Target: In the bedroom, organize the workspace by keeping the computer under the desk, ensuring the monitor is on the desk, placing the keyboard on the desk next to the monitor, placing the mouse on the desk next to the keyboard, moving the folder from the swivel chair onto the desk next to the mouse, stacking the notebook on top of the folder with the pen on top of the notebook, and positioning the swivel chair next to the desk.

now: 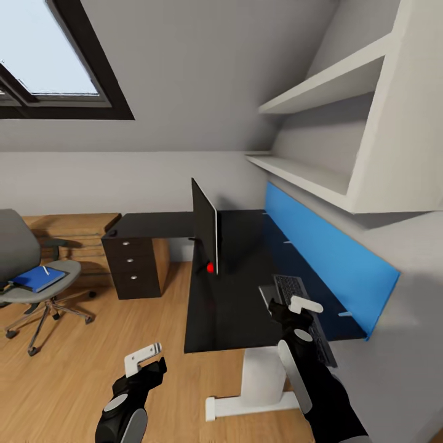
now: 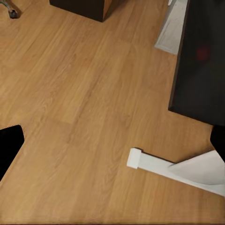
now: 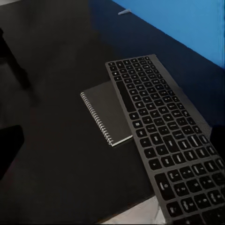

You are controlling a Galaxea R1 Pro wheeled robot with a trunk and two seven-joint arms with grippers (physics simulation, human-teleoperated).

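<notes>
The black keyboard lies flat on the dark desk, its edge over a gray spiral notebook. The right gripper hovers above it; I cannot tell if either gripper is spread

Black worktop with white legs; black keyboard lies over a dark grey spiral notebook; blue back panel; grey swivel chair bears a blue folder; floor of tan wood grain
</notes>
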